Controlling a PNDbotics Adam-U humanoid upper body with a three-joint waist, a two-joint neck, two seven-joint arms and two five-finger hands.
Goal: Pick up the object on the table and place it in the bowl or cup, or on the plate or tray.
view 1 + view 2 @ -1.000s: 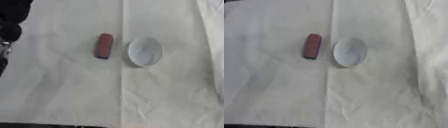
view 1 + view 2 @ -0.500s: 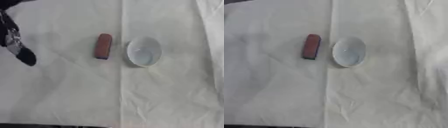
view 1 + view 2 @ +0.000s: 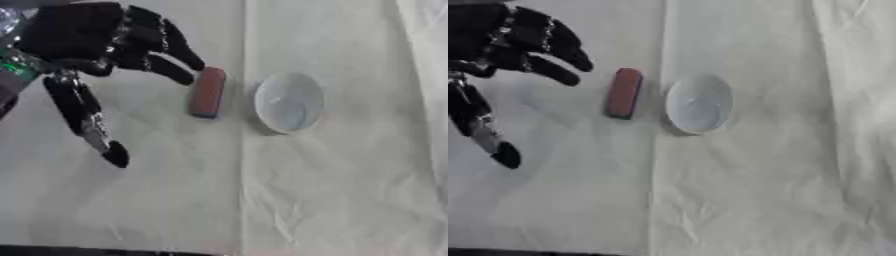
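- Left hand (image 3: pixel 87 45): enters from the upper left corner; black, with silver segments on the thumb and a green light at the wrist
- Left hand state: spread wide, fingers (image 3: pixel 179 47) extended and splayed toward the right, thumb (image 3: pixel 92 125) stretched down and away from them; nothing is held
- Contact: in the left eye view the fingertips end just beside the upper left end of the red block (image 3: pixel 207 92); in the right eye view a visible gap separates them from it, so contact cannot be confirmed
- Right hand: appears in neither view
- Red block position: lies flat on the cloth, long axis running nearly top to bottom, with a darker lower end; located to the right of the left hand's fingers and above right of the thumb tip
- White bowl (image 3: pixel 289 102): stands upright just beside the red block on its right, with a narrow strip of cloth between the two; its interior shows nothing but a pale sheen
- Surface: a table covered by a cream-white cloth (image 3: pixel 754 190), creased, with one straight fold line running top to bottom between the block and the bowl
- Lower edge: a dark strip (image 3: pixel 105 251) shows beyond the cloth along the bottom of the view
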